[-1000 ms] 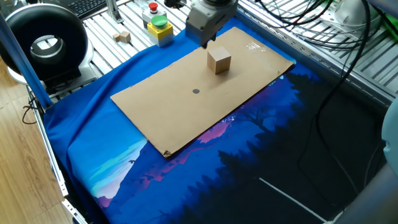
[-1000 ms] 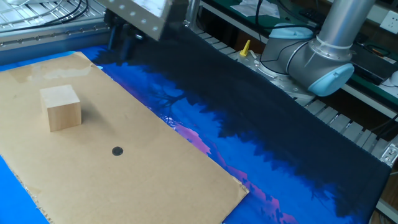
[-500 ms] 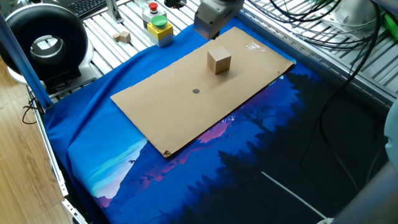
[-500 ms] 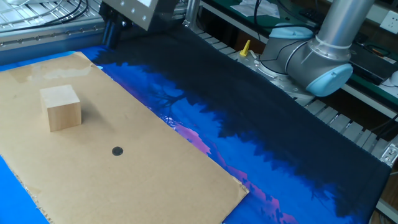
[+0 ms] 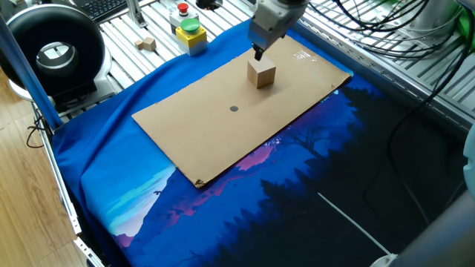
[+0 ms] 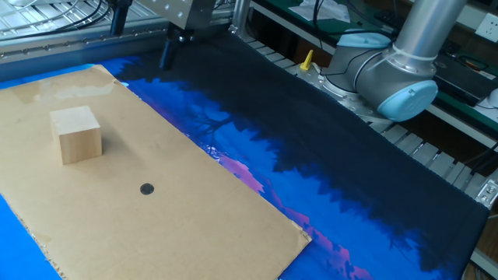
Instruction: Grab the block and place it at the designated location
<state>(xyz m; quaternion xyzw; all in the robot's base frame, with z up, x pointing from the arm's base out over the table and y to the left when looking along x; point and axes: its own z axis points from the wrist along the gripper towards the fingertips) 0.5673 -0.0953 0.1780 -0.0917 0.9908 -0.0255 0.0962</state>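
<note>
The block (image 5: 261, 74) is a light tan wooden cube resting on the brown cardboard (image 5: 193, 141), toward its far end; it also shows in the other fixed view (image 6: 75, 134). The designated location is a small dark grey dot (image 5: 234, 109) on the cardboard, nearer than the block, and it shows in the other view too (image 6: 146, 188). My gripper (image 5: 258, 52) hangs above the cardboard just behind the block and does not touch it. In the other fixed view the gripper (image 6: 144, 37) has its two dark fingers apart and holds nothing.
A yellow box with green and red buttons (image 5: 189, 31) and a much smaller pale cube (image 5: 147, 44) sit on the metal slats behind the blue cloth (image 5: 223, 215). A black round device (image 5: 52, 48) stands at the left. The arm's base (image 6: 393, 74) and cables are at the right.
The gripper has moved to the right in one fixed view, from behind the cardboard's far edge to just behind the block. The block and the dot have not moved.
</note>
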